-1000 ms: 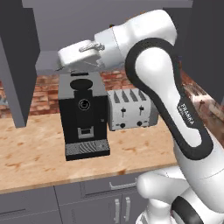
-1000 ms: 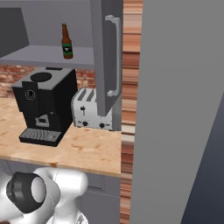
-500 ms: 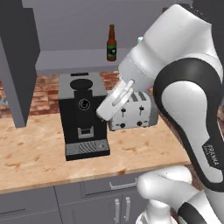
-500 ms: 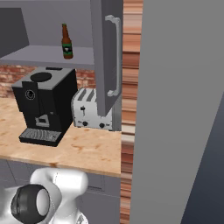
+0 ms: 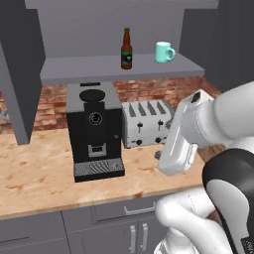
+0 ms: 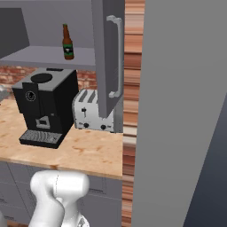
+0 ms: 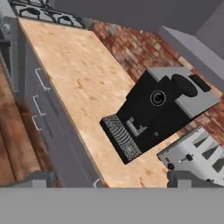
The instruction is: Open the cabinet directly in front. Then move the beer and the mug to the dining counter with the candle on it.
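The cabinet (image 5: 74,69) stands open, its left door (image 5: 20,74) and right door (image 6: 105,40) swung out. On its grey shelf the beer (image 5: 127,48) stands upright with the mint-green mug (image 5: 163,52) to its right. The beer (image 6: 67,42) is also in the right base view, where the door covers the mug. My gripper (image 7: 114,178) is open with nothing between its fingertips (image 7: 39,178), and it looks down at the coffee machine. The arm's white wrist (image 5: 181,141) hangs low, in front of the toaster and well below the shelf. The dining counter and the candle are out of view.
A black coffee machine (image 5: 94,131) and a silver toaster (image 5: 146,124) stand on the wood worktop (image 5: 39,168) under the shelf. Grey drawers (image 5: 124,213) run below it. A stove (image 7: 43,13) lies at the worktop's far end. A tall grey panel (image 6: 181,111) walls off the right.
The arm has swung down from shelf height to low on the right. The beer and the mug, hidden by it a second ago, now show. The gripper stayed open.
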You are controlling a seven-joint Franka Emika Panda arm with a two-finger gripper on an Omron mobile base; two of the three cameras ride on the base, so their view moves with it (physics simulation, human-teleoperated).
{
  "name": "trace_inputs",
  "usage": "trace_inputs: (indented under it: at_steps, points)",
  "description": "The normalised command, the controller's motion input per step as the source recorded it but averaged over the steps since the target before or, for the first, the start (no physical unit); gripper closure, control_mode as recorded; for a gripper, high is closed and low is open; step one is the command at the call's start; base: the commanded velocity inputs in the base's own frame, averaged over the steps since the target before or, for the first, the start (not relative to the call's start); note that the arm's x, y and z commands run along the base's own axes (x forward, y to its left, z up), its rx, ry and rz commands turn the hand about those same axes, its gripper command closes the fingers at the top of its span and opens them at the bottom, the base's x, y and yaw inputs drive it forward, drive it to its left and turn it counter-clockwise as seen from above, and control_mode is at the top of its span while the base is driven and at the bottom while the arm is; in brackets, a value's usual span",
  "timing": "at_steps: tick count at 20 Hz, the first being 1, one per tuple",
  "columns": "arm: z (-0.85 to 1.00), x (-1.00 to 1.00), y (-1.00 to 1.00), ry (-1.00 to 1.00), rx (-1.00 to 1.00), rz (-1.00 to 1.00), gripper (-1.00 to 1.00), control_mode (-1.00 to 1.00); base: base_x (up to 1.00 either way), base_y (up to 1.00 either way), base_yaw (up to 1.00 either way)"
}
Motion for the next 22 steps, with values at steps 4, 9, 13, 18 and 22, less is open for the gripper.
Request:
trace_inputs:
  at_steps: [4, 9, 13, 18, 22]
  points:
    - [0.5, -0.06, -0.15, -0.27, 0.12, -0.16, -1.0, -1.0, 0.0, 0.0, 0.0]
    - [0.45, 0.0, -0.02, -0.09, 0.19, -0.31, -1.0, -1.0, 0.0, 0.0, 0.0]
    - [0.39, 0.0, 0.0, -0.02, 0.1, -0.48, -1.0, -1.0, 0.0, 0.0, 0.0]
    - [0.39, 0.13, -0.08, 0.0, 0.07, -0.47, -1.0, -1.0, 0.0, 0.0, 0.0]
    - [0.17, 0.03, -0.18, -0.05, 0.04, -0.15, -1.0, -1.0, 0.0, 0.0, 0.0]
